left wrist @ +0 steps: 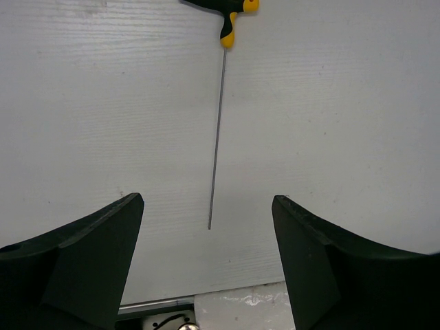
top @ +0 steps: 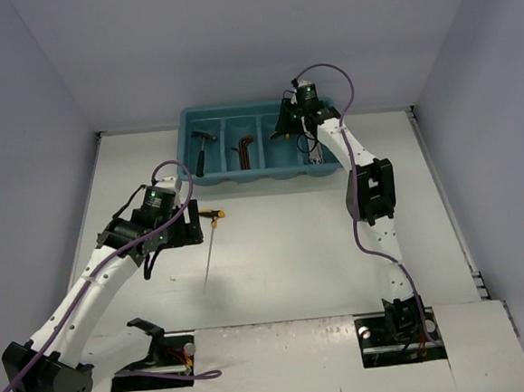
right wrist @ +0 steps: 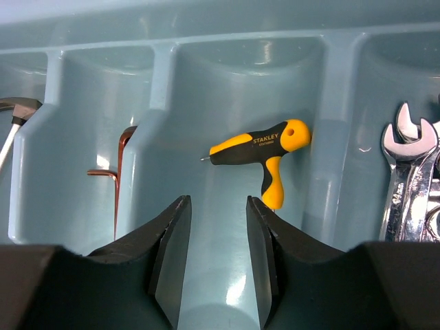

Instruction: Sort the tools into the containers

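The teal tray (top: 243, 179) stands at the back of the table. A black-handled hammer (top: 202, 151) lies in its leftmost compartment, reddish-brown hex keys (top: 245, 150) in the second, silver wrenches (top: 317, 158) in the rightmost. My right gripper (right wrist: 217, 201) is open and empty, low over the third compartment. There a yellow-black T-handle driver (right wrist: 265, 148) lies just beyond its fingertips. Hex keys (right wrist: 118, 172) and wrenches (right wrist: 409, 179) flank it. A second T-handle driver (top: 211, 216) lies on the table. My left gripper (left wrist: 206, 206) is open and empty above its thin shaft (left wrist: 216, 137), near the shaft's tip.
The arm bases sit in cut-outs at the near table edge, the left one (top: 157, 359) and the right one (top: 400, 330). Grey walls close in the table at the back and on both sides. The right arm (top: 371, 192) reaches over the table's right half.
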